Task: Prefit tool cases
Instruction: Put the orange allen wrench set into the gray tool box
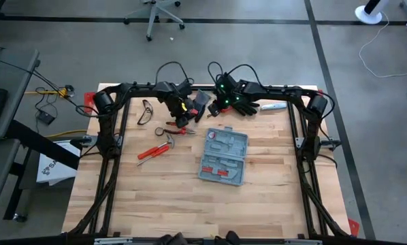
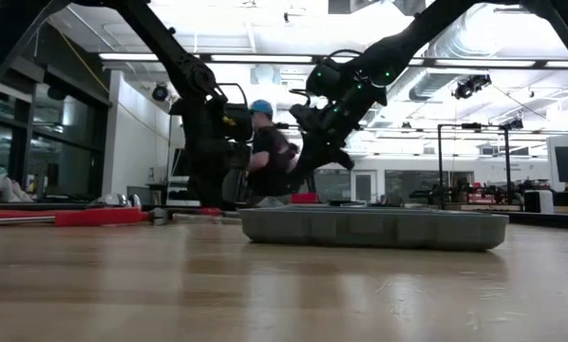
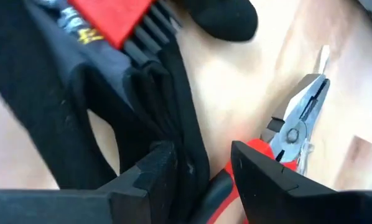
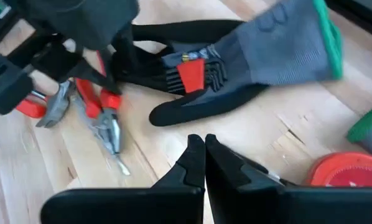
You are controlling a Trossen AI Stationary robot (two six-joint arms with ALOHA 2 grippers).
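The grey-blue tool case (image 1: 224, 156) lies open and flat on the middle of the table, with red-handled tools in its moulded tray; the low view shows it as a low slab (image 2: 374, 228). My left gripper (image 3: 201, 171) is open near the far edge. Its fingers stand on either side of a black glove's edge (image 3: 180, 124) and the red handle (image 3: 220, 186) of the pliers (image 1: 176, 129). My right gripper (image 4: 203, 155) is shut and hovers over bare wood beside the gloves, far of the case. Neither gripper is at the case. My left gripper comes down from above with black glove cloth (image 3: 189, 165) and a red pliers handle (image 3: 254, 149) between its open fingers. I cannot tell whether the fingers touch either one. The pliers and the glove lie on the table.
A red-handled hammer (image 1: 154, 151) lies left of the case and safety glasses (image 1: 145, 112) lie farther back. A grey glove with a green cuff (image 4: 279, 43) and a red round object (image 4: 348, 171) lie by my right gripper. A person (image 2: 265, 152) is behind the table.
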